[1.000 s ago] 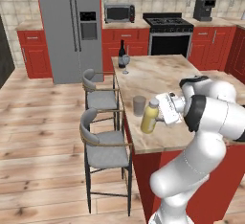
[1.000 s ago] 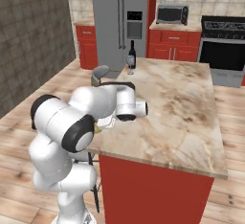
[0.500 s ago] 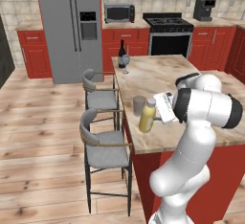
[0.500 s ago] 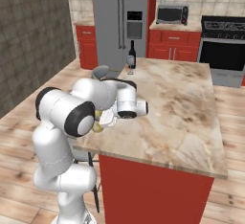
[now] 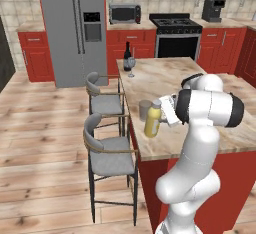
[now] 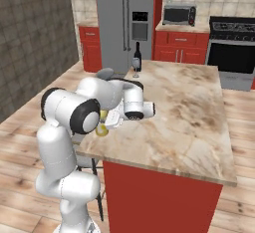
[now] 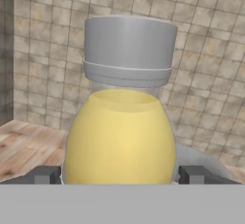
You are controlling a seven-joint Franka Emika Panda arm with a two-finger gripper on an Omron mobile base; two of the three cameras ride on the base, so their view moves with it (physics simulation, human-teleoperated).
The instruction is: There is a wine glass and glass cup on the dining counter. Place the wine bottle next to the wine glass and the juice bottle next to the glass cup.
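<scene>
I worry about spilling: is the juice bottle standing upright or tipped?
Upright. The juice bottle stands on the dining counter with its cap on top, beside the glass cup.

Left base view: behind arm, left side, facing forward and down across beige-brown marbled dining counter [image 5: 200,78] toward grey refrigerator [image 5: 75,28]. Right base view: behind arm, right side, same counter [image 6: 189,107], same refrigerator [image 6: 127,23]. Hand view: very close, level, facing rounded yellow plastic juice bottle [image 7: 122,137].
</scene>
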